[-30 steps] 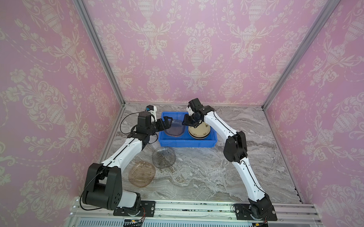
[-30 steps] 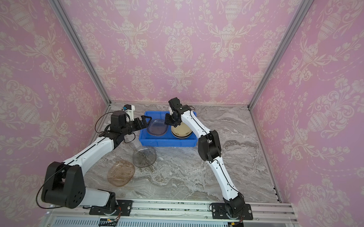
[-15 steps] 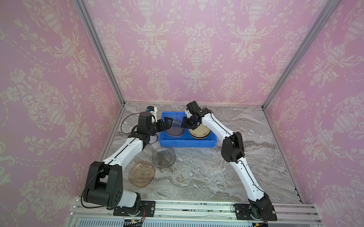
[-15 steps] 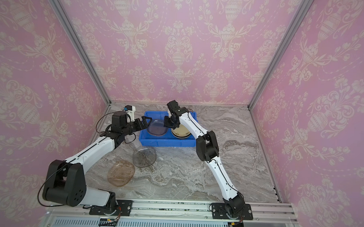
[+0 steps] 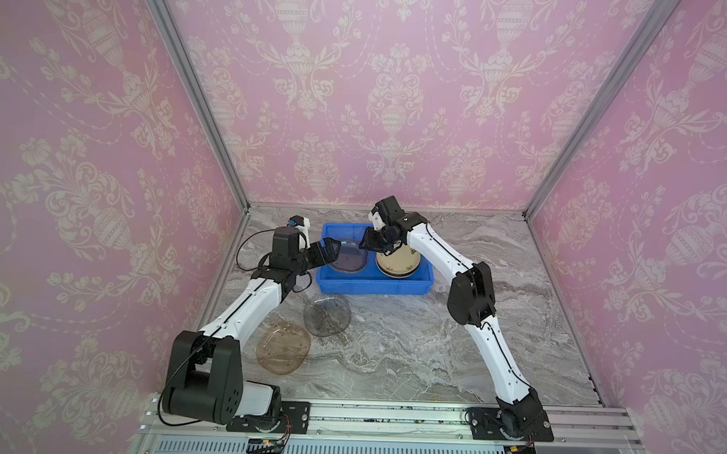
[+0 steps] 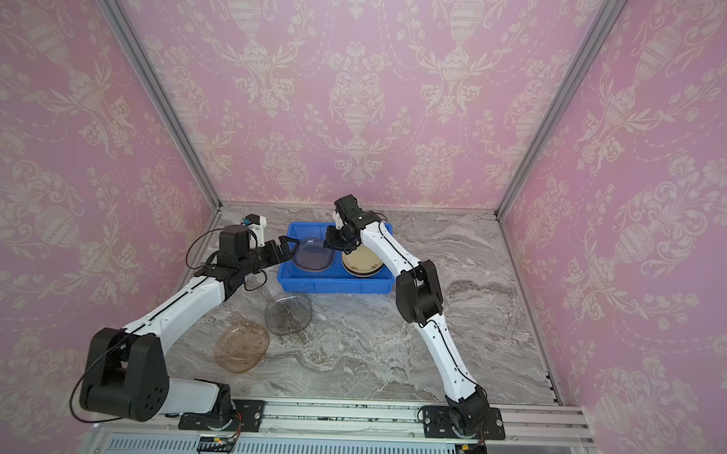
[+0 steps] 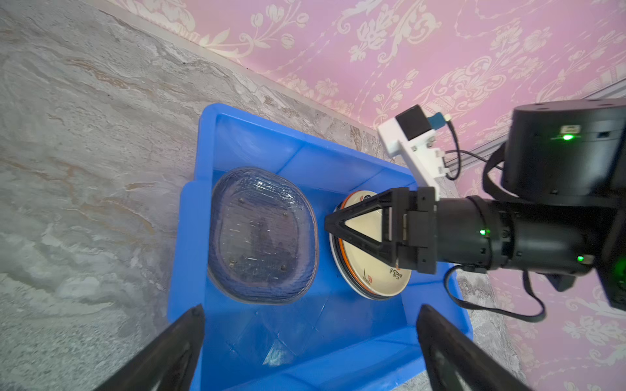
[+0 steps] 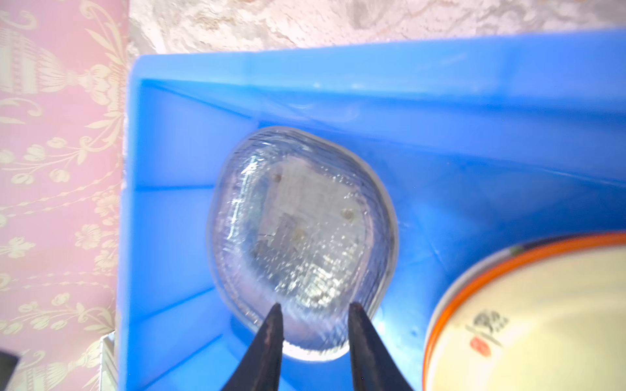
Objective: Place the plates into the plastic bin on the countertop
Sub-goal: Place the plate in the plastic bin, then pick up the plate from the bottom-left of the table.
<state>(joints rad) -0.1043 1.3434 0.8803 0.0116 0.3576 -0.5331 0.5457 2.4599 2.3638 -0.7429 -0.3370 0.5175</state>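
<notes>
Now, in both top views, your right gripper (image 5: 371, 246) sits over the clear plate (image 5: 348, 258) lying in the blue bin (image 5: 376, 284). A second ago it already hung about there, beside the cream plate (image 5: 398, 263), which tops a stack beside the clear one. Your left gripper (image 5: 332, 250) has stayed put, spread wide at the bin's end on its own side. Two more plates lie outside the bin on the marble countertop (image 5: 453, 343): a grey plate (image 5: 326, 314) just in front of the bin and an amber plate (image 5: 283, 346) nearer the arm bases. The task looks unfinished. Pink patterned wallpaper (image 5: 379, 91) closes in three sides.

From the left wrist, the clear plate and the cream plate lie side by side, and the right gripper's tip is just beside the clear plate's rim.

From the right wrist, its fingers (image 8: 271, 335) stand partly spread above that rim, with no sign of a pinch on anything.
</notes>
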